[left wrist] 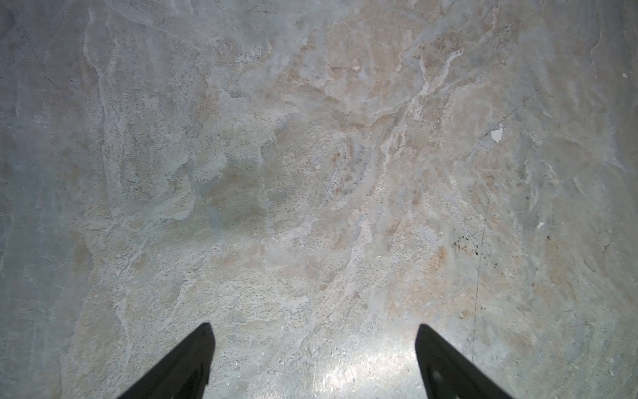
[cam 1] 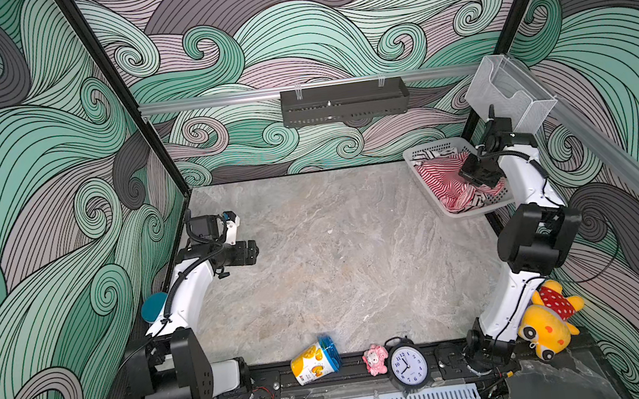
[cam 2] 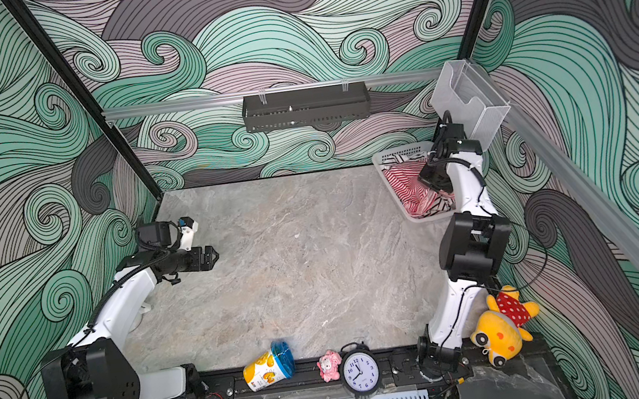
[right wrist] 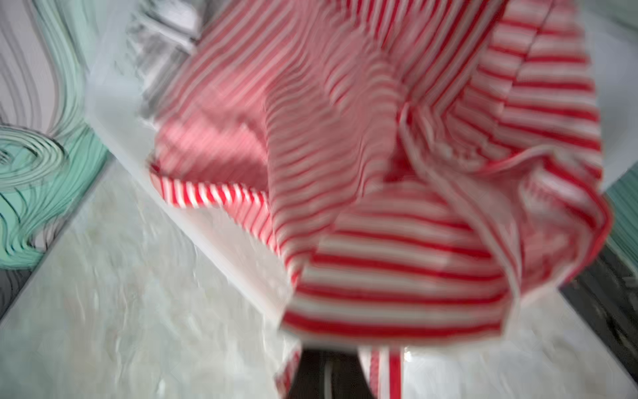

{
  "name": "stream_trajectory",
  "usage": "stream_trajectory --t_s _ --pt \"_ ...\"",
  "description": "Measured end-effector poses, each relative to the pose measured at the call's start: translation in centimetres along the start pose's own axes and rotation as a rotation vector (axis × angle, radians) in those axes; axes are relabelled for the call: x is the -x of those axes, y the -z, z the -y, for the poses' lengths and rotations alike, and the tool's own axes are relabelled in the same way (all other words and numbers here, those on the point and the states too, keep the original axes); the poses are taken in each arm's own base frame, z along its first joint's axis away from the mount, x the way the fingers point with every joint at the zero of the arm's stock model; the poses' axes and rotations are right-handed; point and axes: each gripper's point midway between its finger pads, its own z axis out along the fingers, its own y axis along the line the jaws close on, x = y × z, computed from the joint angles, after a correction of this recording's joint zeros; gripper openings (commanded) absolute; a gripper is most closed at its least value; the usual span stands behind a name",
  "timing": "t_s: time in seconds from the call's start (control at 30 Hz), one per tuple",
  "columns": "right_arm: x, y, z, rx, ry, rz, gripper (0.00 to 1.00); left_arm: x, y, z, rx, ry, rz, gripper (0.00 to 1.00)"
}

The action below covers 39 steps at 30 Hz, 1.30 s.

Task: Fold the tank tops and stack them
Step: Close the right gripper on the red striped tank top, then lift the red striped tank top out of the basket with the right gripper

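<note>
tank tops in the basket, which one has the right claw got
The red-and-white tank top: the right claw is shut on it, while the black-and-white tank top peeks out at the basket edge.

Bright, even light fills both top views, with wide-angle bowing at the edges. In the left wrist view, glare pools on the grey marbled stone counter and the corners darken. Motion blur smears the red-and-white striped knit tank top in the right wrist view.
</note>
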Motion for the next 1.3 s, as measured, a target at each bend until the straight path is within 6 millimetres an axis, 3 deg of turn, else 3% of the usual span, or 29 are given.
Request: stream_trajectory --t_s 0.33,0.63,0.73,0.87,0.97,1.07,1.2,1.3 --pt "1.6 12.6 -4.7 0.221 0.036 0.266 0.00 0.0 0.0 0.0 0.000 0.001 -0.001 0.93" --pt "-0.2 18.9 -10.5 0.410 0.132 0.329 0.00 0.0 0.0 0.0 -0.001 0.000 -0.001 0.93" --pt "-1.6 23.5 -13.7 0.509 0.208 0.388 0.00 0.0 0.0 0.0 -0.001 0.000 -0.001 0.93" --pt "-5.6 32.0 -17.1 0.687 0.338 0.497 0.00 0.0 0.0 0.0 -0.002 0.001 -0.001 0.93" --pt "-9.0 38.2 -17.7 0.829 0.410 0.569 0.00 0.0 0.0 0.1 -0.002 0.001 -0.001 0.93" --pt "-10.8 43.1 -17.4 0.943 0.441 0.636 0.00 0.0 0.0 0.1 -0.002 0.001 -0.001 0.93" --pt "-12.2 46.3 -18.0 1.052 0.465 0.654 0.00 0.0 0.0 0.1 -0.002 0.001 -0.001 0.93" --pt "-13.2 45.1 -20.7 1.098 0.493 0.579 0.00 0.0 0.0 0.1 -0.002 0.001 -0.001 0.93"
